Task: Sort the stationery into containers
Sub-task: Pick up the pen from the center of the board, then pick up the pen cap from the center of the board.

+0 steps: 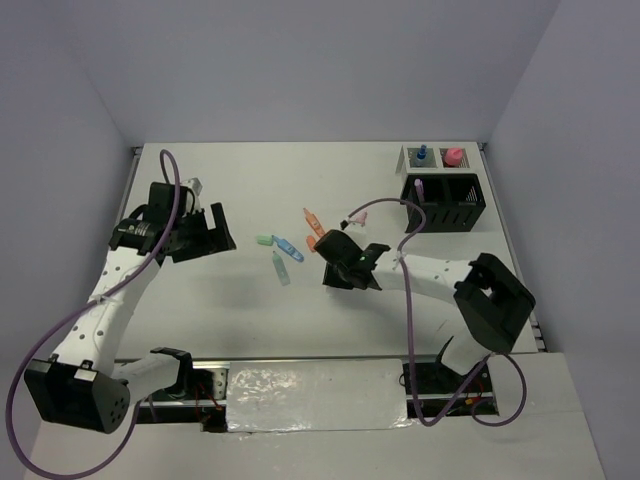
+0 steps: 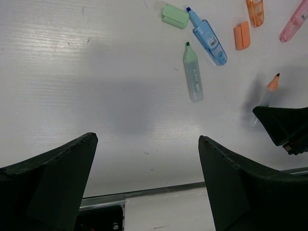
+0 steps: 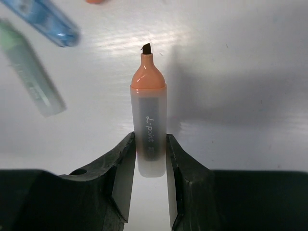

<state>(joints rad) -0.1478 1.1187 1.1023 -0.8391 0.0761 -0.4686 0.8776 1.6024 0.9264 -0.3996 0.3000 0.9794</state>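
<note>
White tabletop (image 1: 250, 320) lies beneath the right claw (image 3: 150, 143) pinching an orange marker (image 3: 149, 108), left claw (image 2: 147, 138) hovering spread.

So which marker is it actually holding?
The orange-tipped marker, pinched in the right hand; the green marker and blue marker lie loose on the table.

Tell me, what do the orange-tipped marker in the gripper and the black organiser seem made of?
The orange-tipped marker: probably frosted translucent plastic; a dark core shows through its barrel. The black organiser: seemingly matt plastic, slatted walls without shine; painted metal is possible.
</note>
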